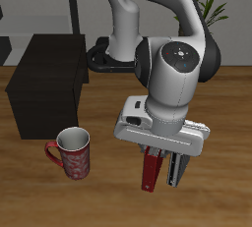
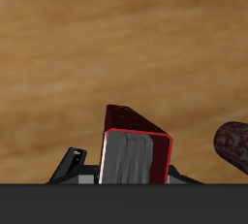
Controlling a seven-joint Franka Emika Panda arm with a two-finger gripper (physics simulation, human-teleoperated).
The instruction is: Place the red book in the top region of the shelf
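The red book (image 1: 150, 174) stands upright on the table near its front edge, and the wrist view shows its pale page edges (image 2: 134, 155) from above. My gripper (image 1: 154, 156) has come down over the book's upper end, with the fingers (image 2: 76, 164) pressed against its two covers, so it is shut on the book. I cannot tell whether the book's foot still touches the table. The shelf (image 1: 44, 84), a dark boxy unit, stands farther back, beyond the mug.
A red patterned mug (image 1: 72, 153) stands between the shelf and the book, and part of its side shows in the wrist view (image 2: 232, 143). A grey book (image 1: 177, 170) stands beside the red one. The robot's base (image 1: 108, 59) stands behind.
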